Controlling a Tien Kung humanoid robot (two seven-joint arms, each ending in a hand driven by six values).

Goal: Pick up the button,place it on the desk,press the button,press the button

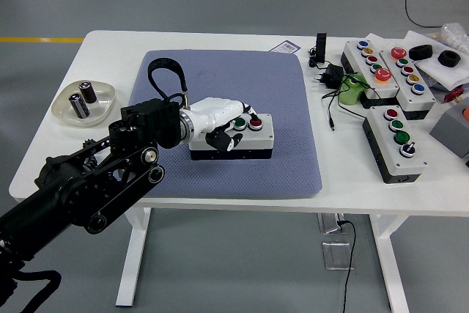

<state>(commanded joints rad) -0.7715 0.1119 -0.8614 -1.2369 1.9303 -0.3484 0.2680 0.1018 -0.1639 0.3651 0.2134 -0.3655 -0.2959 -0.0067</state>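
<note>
A white button box [258, 139] with a black base lies on the blue-grey mat [286, 86] near the table's middle. It has a green button [239, 124] and a red button [256, 123] on top. My left hand [233, 111], white on a black arm, lies over the box's left half. Its fingers stretch across the top toward the two buttons and the thumb hangs at the box's front side. The fingertips hide part of the top, so I cannot tell whether they touch a button. The right arm is out of view.
A shallow dish [102, 94] with two small cylinders stands at the table's left. Three more button boxes [399, 144] [374, 64] [410, 71], a green object [352, 91], a plug and cables [330, 75] fill the right side.
</note>
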